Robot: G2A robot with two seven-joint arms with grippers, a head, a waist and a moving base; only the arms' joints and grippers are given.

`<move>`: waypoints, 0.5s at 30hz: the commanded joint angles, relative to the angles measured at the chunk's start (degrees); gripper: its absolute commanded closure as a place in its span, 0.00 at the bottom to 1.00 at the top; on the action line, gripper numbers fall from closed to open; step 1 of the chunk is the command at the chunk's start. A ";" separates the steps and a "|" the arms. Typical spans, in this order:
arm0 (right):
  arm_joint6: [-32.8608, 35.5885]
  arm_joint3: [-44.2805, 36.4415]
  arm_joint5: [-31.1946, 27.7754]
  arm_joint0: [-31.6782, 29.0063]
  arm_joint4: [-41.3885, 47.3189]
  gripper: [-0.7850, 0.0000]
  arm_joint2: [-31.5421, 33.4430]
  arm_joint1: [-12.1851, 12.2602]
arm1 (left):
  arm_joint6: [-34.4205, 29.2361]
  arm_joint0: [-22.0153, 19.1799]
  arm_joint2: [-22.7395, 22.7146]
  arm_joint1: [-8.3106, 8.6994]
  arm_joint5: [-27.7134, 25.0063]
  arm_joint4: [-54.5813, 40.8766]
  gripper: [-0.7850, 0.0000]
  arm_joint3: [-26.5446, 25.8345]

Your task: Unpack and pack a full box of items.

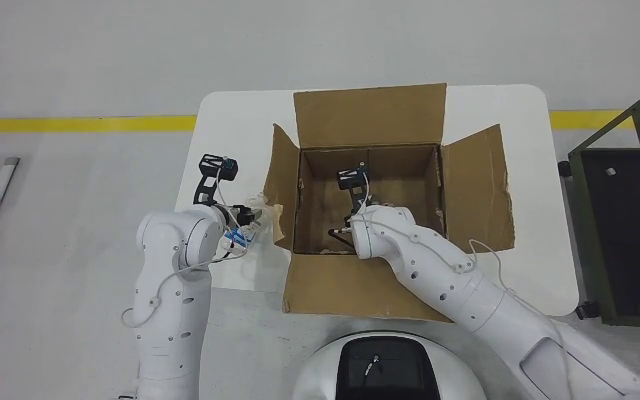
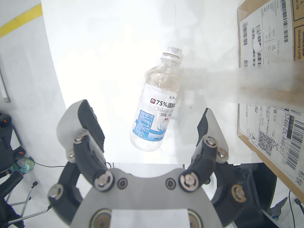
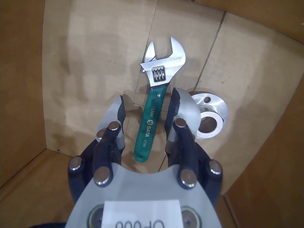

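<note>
An open cardboard box (image 1: 370,120) stands in the middle of the white table (image 1: 235,120). On its floor lies an adjustable wrench (image 3: 154,110) with a green handle, and a round metal flange (image 3: 211,117) lies beside it. My right gripper (image 3: 147,103) is down inside the box, half open, its fingers on either side of the wrench handle and closing on it. Left of the box, a clear bottle (image 2: 156,105) with a blue and white label lies on the table. My left gripper (image 2: 148,119) hangs open above the bottle's base end, holding nothing.
The box's flaps are folded outward on all sides, and its labelled outer wall (image 2: 268,24) stands close to the bottle. A dark green cart (image 1: 605,230) is beyond the table's right edge. Bare table lies past the bottle's cap.
</note>
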 commanded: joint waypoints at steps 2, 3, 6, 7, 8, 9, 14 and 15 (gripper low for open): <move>0.05 0.35 -0.26 -0.08 -0.27 0.59 0.32 -0.21 | 0.00 0.00 0.00 0.00 0.00 0.00 0.00 0.00; 0.06 0.44 -0.36 -0.10 -0.36 0.63 0.44 -0.29 | 0.00 0.00 0.00 0.00 0.00 0.00 0.00 0.00; 0.24 0.76 -0.54 -0.13 -0.88 0.78 0.67 -0.52 | 0.00 0.00 0.00 0.00 0.00 0.00 0.00 0.00; 0.32 0.87 -0.59 -0.12 -1.06 0.96 0.75 -0.60 | 0.00 0.00 0.00 0.00 0.00 0.00 0.00 0.00; 0.40 0.94 -0.64 -0.12 -1.21 1.00 0.83 -0.68 | 0.00 0.00 0.00 0.00 0.00 0.00 0.00 0.00; 0.42 0.99 -0.69 -0.10 -1.45 1.00 0.91 -0.75 | 0.00 0.00 0.00 0.00 0.00 0.00 0.00 0.00; 0.81 0.84 -0.83 -0.14 -2.42 1.00 1.64 -1.04 | 0.00 0.00 0.00 0.00 0.00 0.00 0.00 0.00; 0.98 0.71 -0.85 -0.20 -2.63 1.00 1.80 -1.07 | 0.00 0.00 0.00 0.00 0.00 0.00 0.00 0.00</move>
